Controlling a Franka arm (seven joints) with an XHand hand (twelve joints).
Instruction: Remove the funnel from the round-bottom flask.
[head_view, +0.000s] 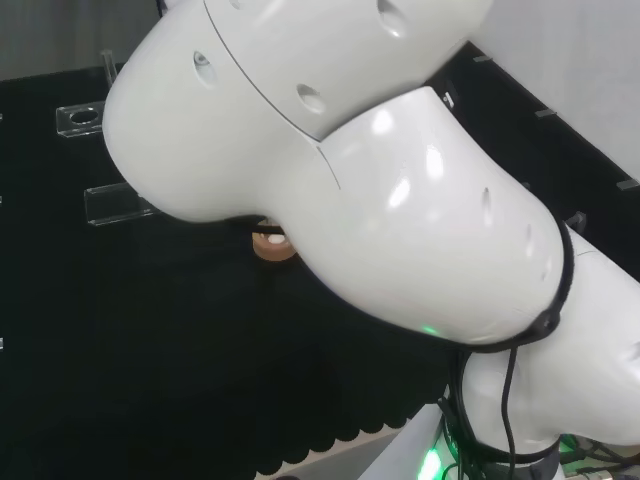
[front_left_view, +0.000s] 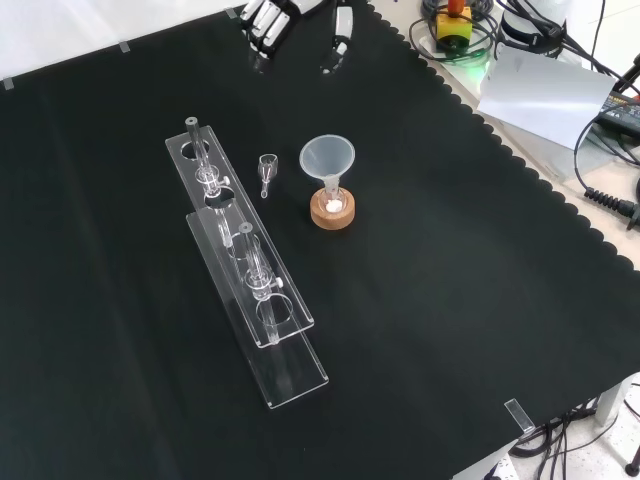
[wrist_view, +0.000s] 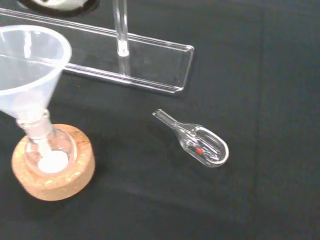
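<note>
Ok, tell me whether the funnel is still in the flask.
Still in. The funnel stands upright with its stem in the neck of the round-bottom flask on the cork ring; the hand is well away.

Even overhead light is brightening the scene; glare spots are shining on the white arm link (head_view: 400, 190) behind the hand (front_left_view: 270, 20), while the black cloth (front_left_view: 420, 300) below it is swallowing shadows

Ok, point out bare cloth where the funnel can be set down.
In the front view, open cloth lies right of and below the cork ring, toward the scalloped edge. It is crowded left of the funnel: small glass piece, then acrylic racks.
</note>
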